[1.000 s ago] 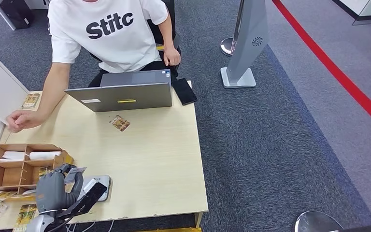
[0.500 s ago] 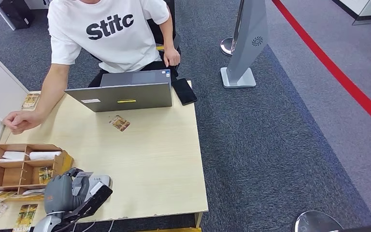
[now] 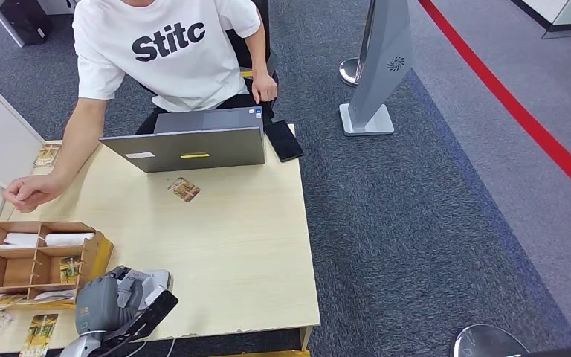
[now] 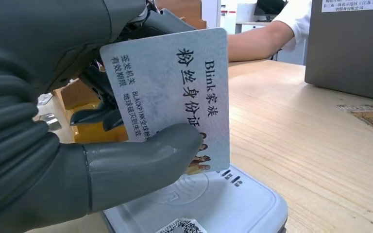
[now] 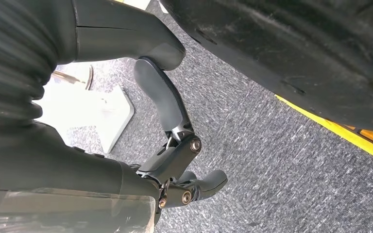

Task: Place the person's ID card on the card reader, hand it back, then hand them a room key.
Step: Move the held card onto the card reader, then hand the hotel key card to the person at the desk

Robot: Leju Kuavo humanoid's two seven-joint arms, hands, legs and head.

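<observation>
Head view looks steeply down on the table [image 3: 253, 245] — left wrist view sits close, sharing its card reader [image 4: 209, 204].

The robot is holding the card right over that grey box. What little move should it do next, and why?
Probably lower and flatten it. The left hand pinches the pale printed ID card upright, its lower edge just above the light grey card reader on the wooden table. It seems not yet to lie on the reader, so tipping it down flat would finish that step.

one laptop [image 3: 186, 147], one phone [image 3: 285, 140], one person [image 3: 163, 52]
</observation>
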